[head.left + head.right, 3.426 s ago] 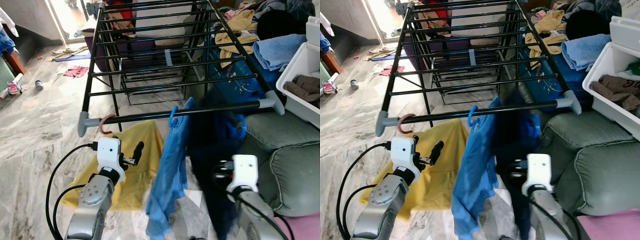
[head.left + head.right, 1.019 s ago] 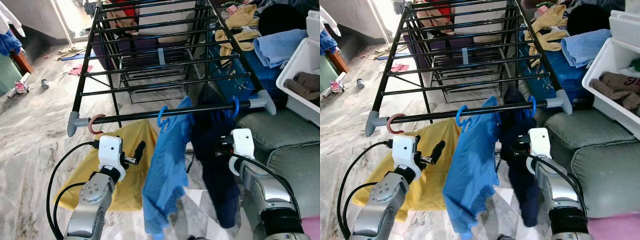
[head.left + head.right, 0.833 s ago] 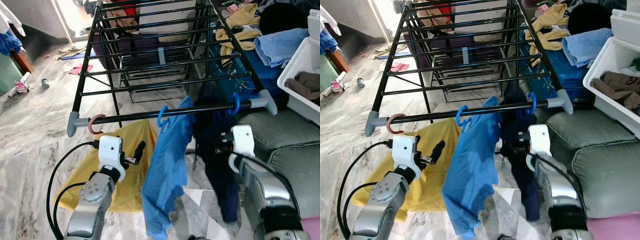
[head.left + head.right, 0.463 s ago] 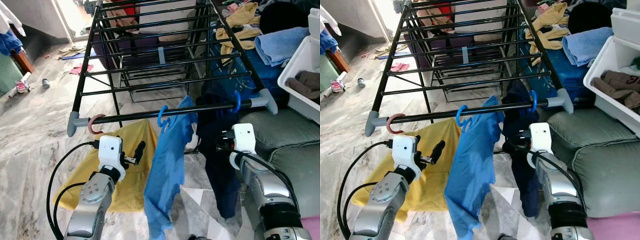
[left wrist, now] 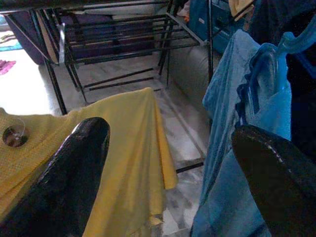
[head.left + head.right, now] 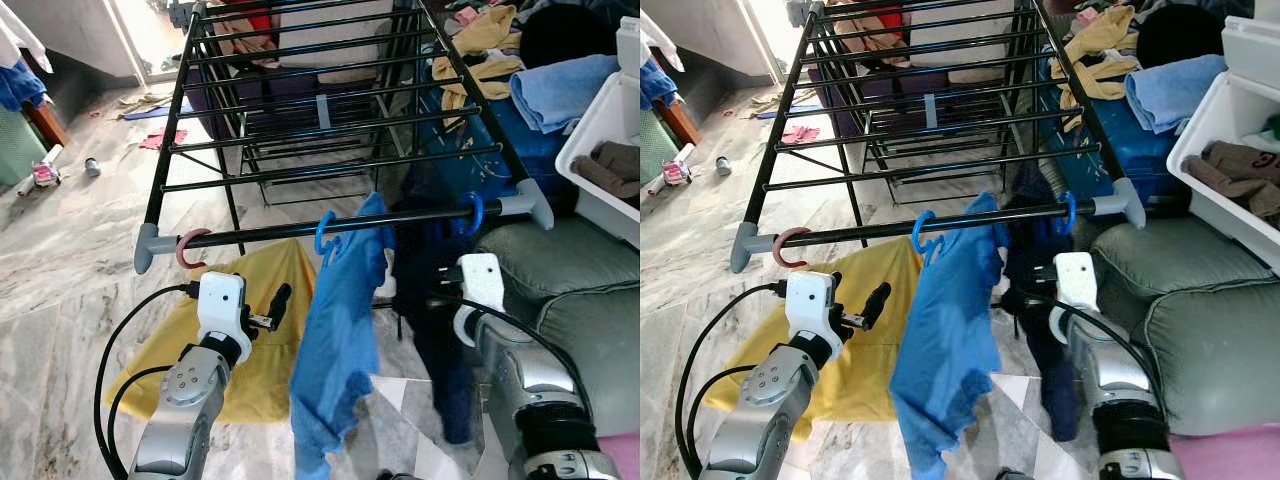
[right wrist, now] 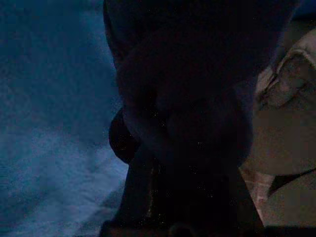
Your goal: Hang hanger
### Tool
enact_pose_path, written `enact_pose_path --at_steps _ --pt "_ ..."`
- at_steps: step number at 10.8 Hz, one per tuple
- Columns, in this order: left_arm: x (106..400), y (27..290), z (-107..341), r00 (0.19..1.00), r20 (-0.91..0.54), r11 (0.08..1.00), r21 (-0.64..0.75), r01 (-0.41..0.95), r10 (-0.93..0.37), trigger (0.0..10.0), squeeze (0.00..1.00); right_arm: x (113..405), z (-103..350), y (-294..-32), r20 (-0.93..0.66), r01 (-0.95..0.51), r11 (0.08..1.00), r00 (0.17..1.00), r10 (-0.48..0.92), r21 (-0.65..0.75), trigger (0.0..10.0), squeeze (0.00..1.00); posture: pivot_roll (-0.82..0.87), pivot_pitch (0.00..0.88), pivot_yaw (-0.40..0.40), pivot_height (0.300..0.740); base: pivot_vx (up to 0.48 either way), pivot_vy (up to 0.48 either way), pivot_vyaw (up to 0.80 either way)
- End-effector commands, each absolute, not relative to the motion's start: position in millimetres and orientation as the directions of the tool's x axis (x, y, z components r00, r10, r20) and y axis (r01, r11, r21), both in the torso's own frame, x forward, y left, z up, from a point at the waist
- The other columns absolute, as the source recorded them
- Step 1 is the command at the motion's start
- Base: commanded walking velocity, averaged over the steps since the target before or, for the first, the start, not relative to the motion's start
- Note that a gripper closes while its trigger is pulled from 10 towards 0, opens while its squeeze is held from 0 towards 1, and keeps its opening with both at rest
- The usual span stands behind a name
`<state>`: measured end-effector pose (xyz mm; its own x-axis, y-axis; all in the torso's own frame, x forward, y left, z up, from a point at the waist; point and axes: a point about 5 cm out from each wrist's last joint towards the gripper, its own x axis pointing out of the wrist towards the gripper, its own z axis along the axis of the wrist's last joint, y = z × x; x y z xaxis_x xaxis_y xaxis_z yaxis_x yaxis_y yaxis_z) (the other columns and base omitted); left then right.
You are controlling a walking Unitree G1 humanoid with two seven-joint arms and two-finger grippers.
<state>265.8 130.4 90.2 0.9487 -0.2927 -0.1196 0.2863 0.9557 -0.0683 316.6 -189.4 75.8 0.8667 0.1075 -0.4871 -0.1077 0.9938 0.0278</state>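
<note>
Drying rack (image 6: 330, 100) taken as landmark. Hanging on its nearest rail (image 6: 340, 226): pink hook (image 6: 192, 245) at the left end with yellow cloth (image 6: 250, 340) below, light blue hanger (image 6: 327, 232) mid-rail carrying a light blue shirt (image 6: 340, 350), and a blue hanger hook (image 6: 472, 212) near the right end carrying a dark navy garment (image 6: 435, 300). Hook already sitting over the rail, so hanging judged as done or nearly so.

Right gripper (image 6: 1025, 295) pressing into the navy garment just below the rail, probably steadying the hanger; whether its jaws are clenched or released cannot be told, wrist view being too dark. Left gripper (image 5: 168, 163) hovering below the rail's left half, between yellow cloth and blue shirt, jaws spread wide and holding nothing, likely kept clear as a spare.

Sofa (image 6: 560, 290) lying right of the rack, white bin (image 6: 600, 140) above it. No readable labels or writing anywhere.
</note>
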Motion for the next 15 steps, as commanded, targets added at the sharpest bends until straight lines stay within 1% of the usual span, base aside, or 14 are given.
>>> enact_pose_path --at_steps 1,2,3,4,7,12,15 --pt "267.1 132.8 89.9 0.949 -0.127 0.957 -0.052 0.285 -0.290 10.0 0.00 309.5 62.7 -184.9 -0.542 -0.113 0.992 0.831 0.122 0.050 10.0 0.00 -0.06 0.061 0.098 0.740 0.000 0.000 0.00" --pt "266.9 132.8 89.1 0.948 -0.131 0.957 -0.062 0.284 -0.290 10.0 0.00 307.6 61.4 -184.0 -0.543 -0.111 0.992 0.831 0.122 0.054 10.0 0.00 -0.06 0.061 0.102 0.740 0.000 0.000 0.00" --pt "266.5 132.8 88.7 0.948 -0.134 0.957 -0.064 0.284 -0.290 10.0 0.00 305.7 63.1 -184.2 -0.524 -0.115 0.992 0.842 0.129 0.058 10.0 0.55 -0.06 0.062 0.102 0.740 0.000 0.000 0.00" --pt "266.3 132.4 88.7 0.947 -0.134 0.956 -0.065 0.285 -0.291 10.0 0.00 304.8 63.8 -184.5 -0.518 -0.122 0.991 0.845 0.134 0.056 10.0 1.00 -0.06 0.064 0.101 0.740 0.000 0.000 0.00" --pt "265.0 131.8 88.1 0.946 -0.138 0.956 -0.068 0.285 -0.292 10.0 0.00 302.7 65.2 -185.8 -0.502 -0.112 0.993 0.858 0.110 0.027 10.0 1.00 -0.06 0.068 0.098 0.740 0.000 0.000 0.00" --pt "264.8 131.7 87.1 0.944 -0.145 0.955 -0.067 0.288 -0.295 10.0 0.00 295.3 70.8 -191.2 -0.433 -0.048 0.999 0.901 0.033 -0.023 10.0 1.00 -0.07 0.071 0.094 0.740 0.000 0.000 0.00" --pt "265.9 130.7 87.7 0.945 -0.141 0.955 -0.068 0.289 -0.296 10.0 0.00 292.3 78.3 -185.5 -0.380 -0.025 0.999 0.925 0.008 -0.039 10.0 1.00 -0.07 0.072 0.092 0.740 0.000 0.000 0.00"
